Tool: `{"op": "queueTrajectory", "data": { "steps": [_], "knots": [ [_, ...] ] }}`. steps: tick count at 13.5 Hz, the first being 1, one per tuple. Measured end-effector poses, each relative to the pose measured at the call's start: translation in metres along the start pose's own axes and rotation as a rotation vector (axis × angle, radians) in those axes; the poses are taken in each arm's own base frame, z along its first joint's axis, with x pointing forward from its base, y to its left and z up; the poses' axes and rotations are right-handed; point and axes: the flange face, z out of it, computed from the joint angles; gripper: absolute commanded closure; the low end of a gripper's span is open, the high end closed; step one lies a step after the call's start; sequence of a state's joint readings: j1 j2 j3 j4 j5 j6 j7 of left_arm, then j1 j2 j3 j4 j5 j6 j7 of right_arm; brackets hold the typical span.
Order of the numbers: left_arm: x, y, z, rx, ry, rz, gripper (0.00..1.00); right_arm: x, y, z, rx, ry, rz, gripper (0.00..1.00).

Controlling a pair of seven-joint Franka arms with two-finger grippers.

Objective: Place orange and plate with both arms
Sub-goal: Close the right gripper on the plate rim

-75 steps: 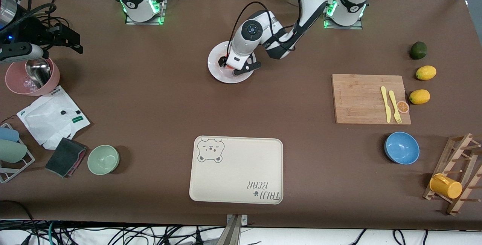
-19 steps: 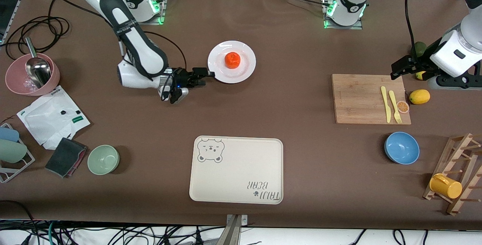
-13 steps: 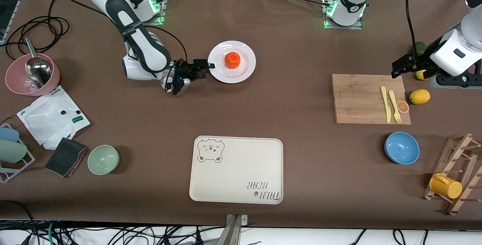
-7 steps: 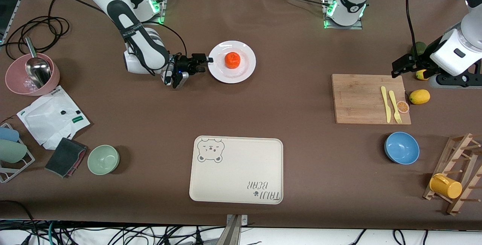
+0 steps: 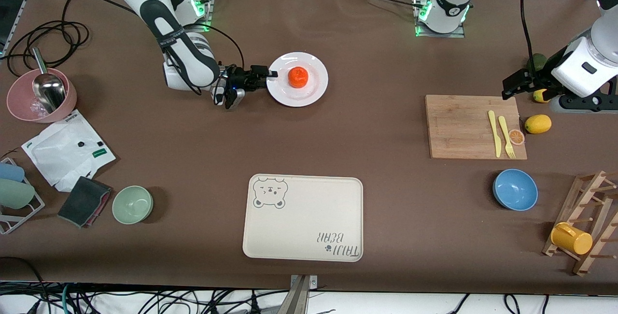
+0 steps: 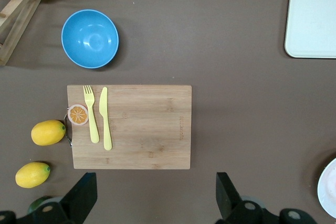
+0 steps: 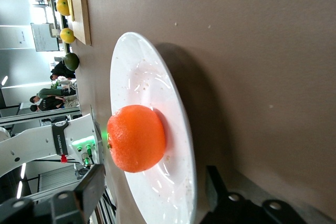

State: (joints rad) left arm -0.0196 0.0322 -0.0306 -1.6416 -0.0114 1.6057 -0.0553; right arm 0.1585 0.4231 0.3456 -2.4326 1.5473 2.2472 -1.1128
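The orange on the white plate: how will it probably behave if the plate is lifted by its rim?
The orange is round and sits loose on the shallow plate, so it would probably roll if that tilts. Its skin looks glossy, so little may hold it. The right tool straddles one rim edge only, so a lift may tip.

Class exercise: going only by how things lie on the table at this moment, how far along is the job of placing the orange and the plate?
Done: the orange sits on the plate. In hand: the right gripper straddles the plate's rim at the right arm's end, fingers not yet shut on it. The left gripper waits open above the cutting board's corner. Left, probably: carrying the loaded plate to the bear tray.
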Motion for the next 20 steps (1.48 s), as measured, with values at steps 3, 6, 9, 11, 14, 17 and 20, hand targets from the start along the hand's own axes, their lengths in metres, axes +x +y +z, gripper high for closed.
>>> {"op": "queueTrajectory", "data": {
  "steps": [3, 6, 9, 11, 14, 17, 20],
  "knots": [
    [0.000, 0.000, 0.000, 0.000, 0.000, 0.000, 0.00, -0.001, -0.001, 0.002, -0.001, 0.000, -0.001, 0.23],
    [0.000, 0.000, 0.000, 0.000, -0.003, 0.000, 0.00, -0.001, -0.001, 0.002, -0.005, 0.000, -0.018, 0.36],
    [-0.001, 0.000, 0.000, 0.000, -0.007, 0.000, 0.00, -0.002, 0.001, 0.001, -0.010, 0.001, -0.026, 0.46],
    [-0.001, 0.000, 0.000, 0.000, -0.007, 0.000, 0.00, -0.002, 0.002, 0.001, -0.017, 0.004, -0.029, 0.46],
    [-0.001, 0.000, 0.000, 0.000, -0.008, 0.000, 0.00, -0.005, 0.004, 0.001, -0.020, 0.000, -0.042, 0.52],
    [-0.001, 0.000, 0.000, 0.000, -0.008, 0.000, 0.00, -0.008, 0.008, 0.003, -0.021, -0.005, -0.063, 0.60],
    [-0.002, 0.000, 0.001, 0.001, -0.017, 0.000, 0.00, -0.010, 0.011, 0.005, -0.021, -0.008, -0.071, 0.76]
  ]
}}
